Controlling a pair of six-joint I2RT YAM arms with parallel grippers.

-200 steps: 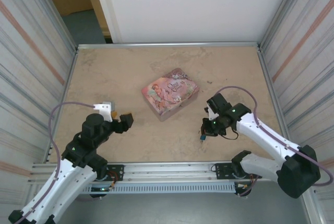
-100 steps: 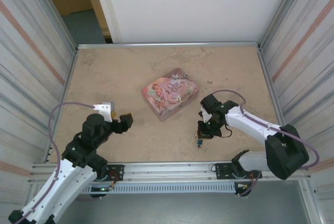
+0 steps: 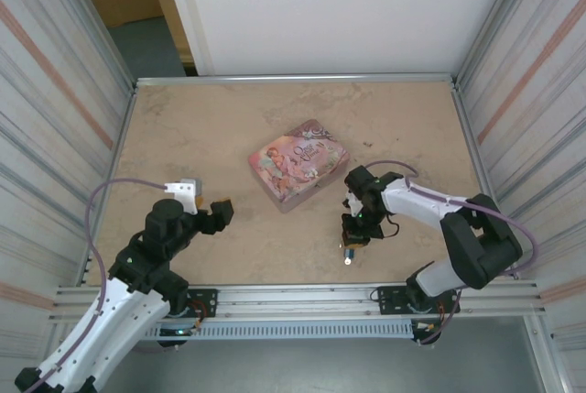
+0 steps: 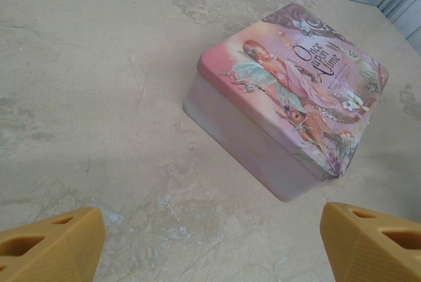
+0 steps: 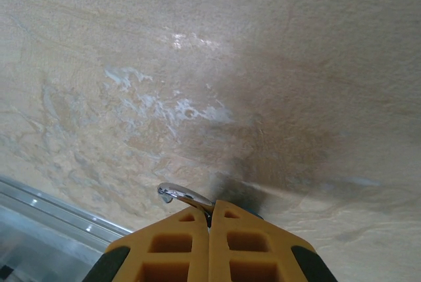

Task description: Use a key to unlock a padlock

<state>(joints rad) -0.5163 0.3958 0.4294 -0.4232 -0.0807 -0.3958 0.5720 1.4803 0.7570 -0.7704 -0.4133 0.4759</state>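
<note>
The tiny dark padlock point(image 3: 348, 252) with a bluish part sits low over the table near the front edge, right of centre. My right gripper point(image 3: 352, 238) is shut on it. In the right wrist view the orange fingers point(image 5: 184, 229) are pressed together, and the padlock's chrome shackle point(image 5: 180, 195) curls out to the left at their tips, with a dark bit of the body on the right. My left gripper point(image 3: 216, 212) hangs open over the front left of the table; its fingertips point(image 4: 52, 246) stand wide apart with bare tabletop between them.
A pink illustrated tin point(image 3: 298, 163) lies mid-table, also the pink tin point(image 4: 289, 104) ahead of the left gripper. Metal rails point(image 3: 293, 300) run along the front edge, and corrugated walls point(image 3: 55, 118) close in both sides.
The right arm has folded in, moving its gripper and the padlock left and slightly toward the front edge. The left arm has not moved.
</note>
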